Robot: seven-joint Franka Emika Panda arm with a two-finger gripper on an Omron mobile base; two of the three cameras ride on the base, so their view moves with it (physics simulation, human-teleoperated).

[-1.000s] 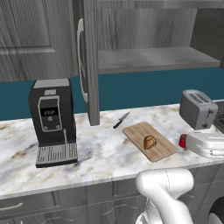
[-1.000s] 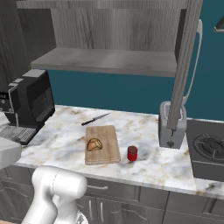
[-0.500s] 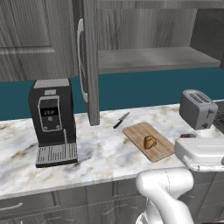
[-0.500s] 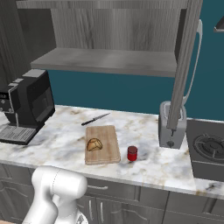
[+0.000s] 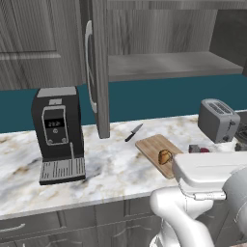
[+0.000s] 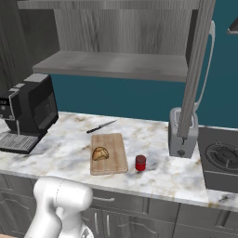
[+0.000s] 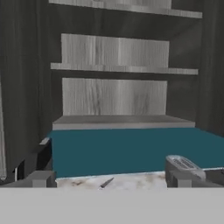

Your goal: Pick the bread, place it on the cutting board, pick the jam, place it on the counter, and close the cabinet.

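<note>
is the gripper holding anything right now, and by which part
Nothing is held. The gripper is open and empty; the bread lies on the cutting board, and the jam stands on the counter.

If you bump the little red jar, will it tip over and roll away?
Probably not easily: the jar looks short and squat, standing upright on the counter. Knocked onto its round side, it might roll. Its smooth sides could be slippery.
</note>
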